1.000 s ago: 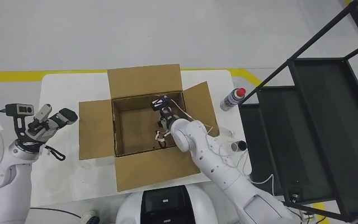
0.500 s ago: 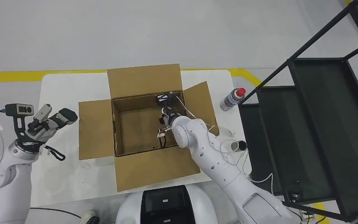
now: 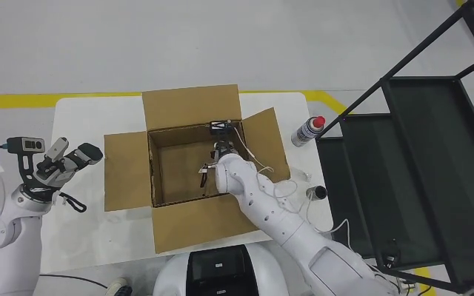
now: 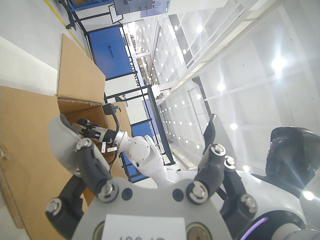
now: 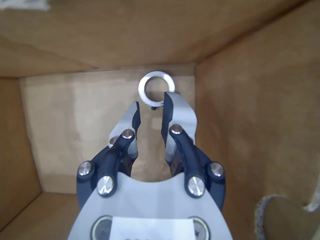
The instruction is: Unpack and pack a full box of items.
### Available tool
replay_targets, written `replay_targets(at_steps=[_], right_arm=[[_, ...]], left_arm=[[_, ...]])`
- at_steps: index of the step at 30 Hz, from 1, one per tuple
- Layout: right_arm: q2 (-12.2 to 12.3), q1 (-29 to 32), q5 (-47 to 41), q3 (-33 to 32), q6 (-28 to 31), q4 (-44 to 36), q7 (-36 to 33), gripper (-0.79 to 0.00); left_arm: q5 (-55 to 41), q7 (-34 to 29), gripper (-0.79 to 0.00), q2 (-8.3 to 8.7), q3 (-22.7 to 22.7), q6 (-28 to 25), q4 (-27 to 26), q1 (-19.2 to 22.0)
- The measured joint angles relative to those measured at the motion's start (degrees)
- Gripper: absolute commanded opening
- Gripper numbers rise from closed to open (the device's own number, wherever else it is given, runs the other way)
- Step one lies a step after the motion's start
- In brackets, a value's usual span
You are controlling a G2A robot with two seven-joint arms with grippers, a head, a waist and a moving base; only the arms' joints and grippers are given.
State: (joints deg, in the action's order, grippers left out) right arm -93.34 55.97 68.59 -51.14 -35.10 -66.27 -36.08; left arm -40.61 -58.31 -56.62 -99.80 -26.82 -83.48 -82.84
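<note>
White glossy arm shells (image 3: 259, 196), thin white cables. My right pincer (image 5: 151, 101): silver fingers (image 5: 183, 112), black pads, dark links, bright round screws, white label on grey plate. My left pincer (image 4: 135, 123) alike.

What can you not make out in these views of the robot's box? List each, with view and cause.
Metal ring: near edge, right wrist view, behind a fingertip of the right gripper.
Box floor: one side, top view, covered by the right arm.
Small dark object beside the box: top view, too small to identify.
</note>
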Motion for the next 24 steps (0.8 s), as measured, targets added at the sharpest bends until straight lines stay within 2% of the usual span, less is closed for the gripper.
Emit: replay_targets(at_steps=[3, 24], right_arm=[[-0.5, -0.5, -0.9, 0.1, -1.2, 1.5, 1.1, -0.456], [-4.3, -6.0, -6.6, 0.8, -2.4, 15.0, 8.4, -0.443]], left_arm=[[0.0, 0.0, 0.000, 0.00, 0.0, 0.0, 0.0, 0.0], [0.0, 0.0, 0.000, 0.00, 0.0, 0.0, 0.0, 0.0]])
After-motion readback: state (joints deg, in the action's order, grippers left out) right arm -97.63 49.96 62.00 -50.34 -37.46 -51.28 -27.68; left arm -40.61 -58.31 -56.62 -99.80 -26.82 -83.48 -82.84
